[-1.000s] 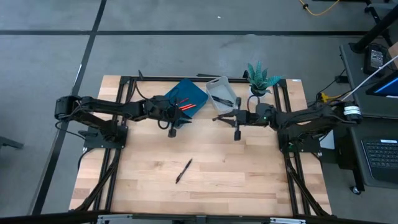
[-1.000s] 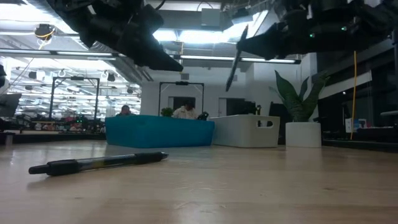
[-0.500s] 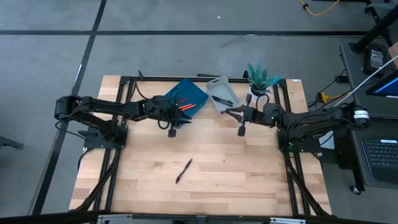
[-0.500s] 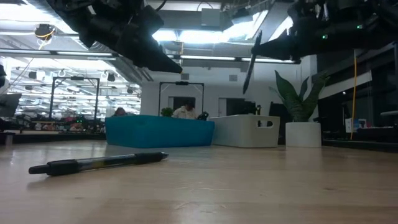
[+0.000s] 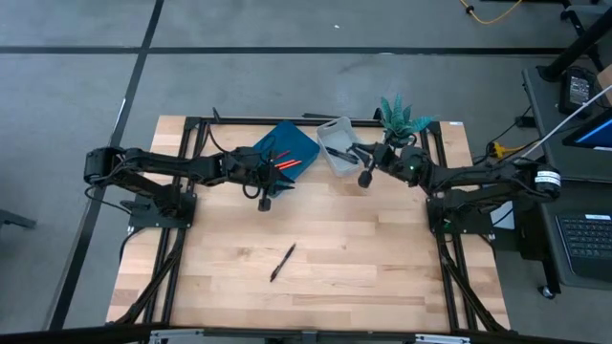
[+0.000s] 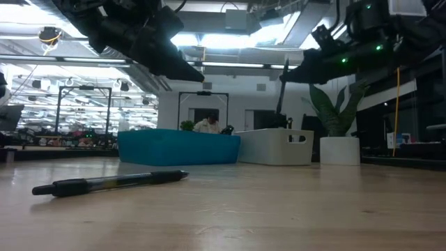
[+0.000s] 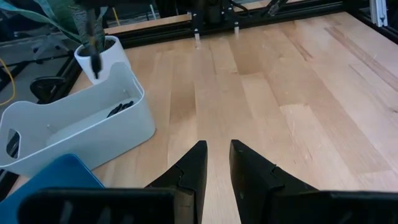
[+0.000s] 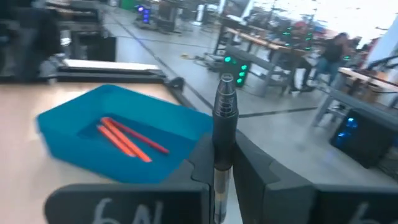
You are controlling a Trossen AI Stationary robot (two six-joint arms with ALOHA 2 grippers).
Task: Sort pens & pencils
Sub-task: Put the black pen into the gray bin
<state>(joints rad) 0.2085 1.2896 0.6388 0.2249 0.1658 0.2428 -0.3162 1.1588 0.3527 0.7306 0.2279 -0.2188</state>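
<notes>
One black pen point(image 5: 282, 261) lies flat on the bare wood near the middle of the table; the low view shows it close up point(image 6: 111, 183). My right gripper point(image 5: 367, 170) hovers at the white bin's point(image 5: 339, 145) near right corner, shut on another black pen point(image 6: 282, 87). More black pens point(image 7: 121, 109) lie inside the bin. Red and orange pencils point(image 5: 285, 161) lie in the blue tray point(image 5: 292, 143). My left gripper point(image 5: 265, 191) hangs above the table just in front of the tray, its fingers a narrow gap apart and touching nothing. My right gripper pinches the black pen between its two fingers point(image 8: 200, 155), which lie across the pen's barrel point(image 8: 222, 134). The pen is lifted clear of the table. It hangs nearly upright below the fingers, and its lower end point(image 6: 279, 113) is in the air above the bin.
A potted plant point(image 5: 402, 119) in a white pot stands right of the bin, close to my right arm. Black frame rails point(image 5: 191, 191) run along the table's left and right sides. Bare wood stretches around the lying pen toward the near edge.
My right gripper has carried its pen toward the far edge, from over the open wood to the white bin's corner. The pen has swung from a clear slant to nearly upright. The left arm has kept still.
</notes>
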